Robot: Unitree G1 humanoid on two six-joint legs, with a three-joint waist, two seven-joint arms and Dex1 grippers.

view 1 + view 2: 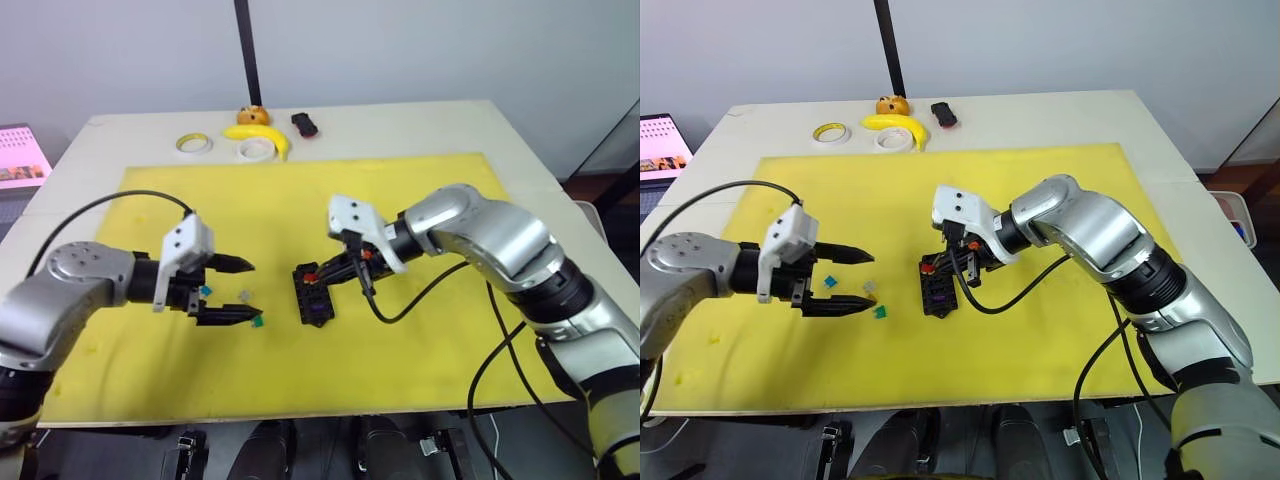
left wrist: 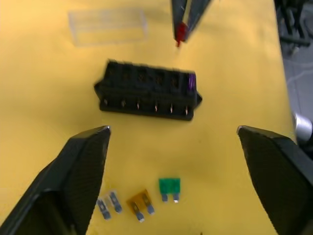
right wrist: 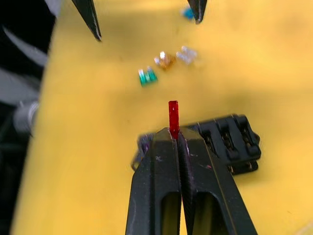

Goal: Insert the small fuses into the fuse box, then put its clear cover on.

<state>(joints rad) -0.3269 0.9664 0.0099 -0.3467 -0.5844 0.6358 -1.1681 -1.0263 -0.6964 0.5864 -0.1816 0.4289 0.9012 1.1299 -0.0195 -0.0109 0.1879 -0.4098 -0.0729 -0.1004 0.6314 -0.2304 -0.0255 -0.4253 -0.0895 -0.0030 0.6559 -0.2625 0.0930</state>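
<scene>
The right gripper (image 3: 174, 134) is pinched tight on a red fuse (image 3: 173, 116), which sticks straight out past its tips. The fuse box (image 2: 148, 90) lies just under that fuse, its long side running across the gripper's reach, with a purple fuse (image 2: 191, 81) already in one end slot. I think the red fuse must go down into an empty slot. The left gripper (image 1: 236, 290) is wide open and holds nothing, near the loose fuses (image 2: 142, 202) beside the fuse box.

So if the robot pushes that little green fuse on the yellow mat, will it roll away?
Probably not. The green fuse lies flat on the yellow mat and looks flat-sided with two blades, so it would likely slide rather than roll. It is tiny beside the left gripper, so it is probably very light and could skitter or flip easily.
</scene>
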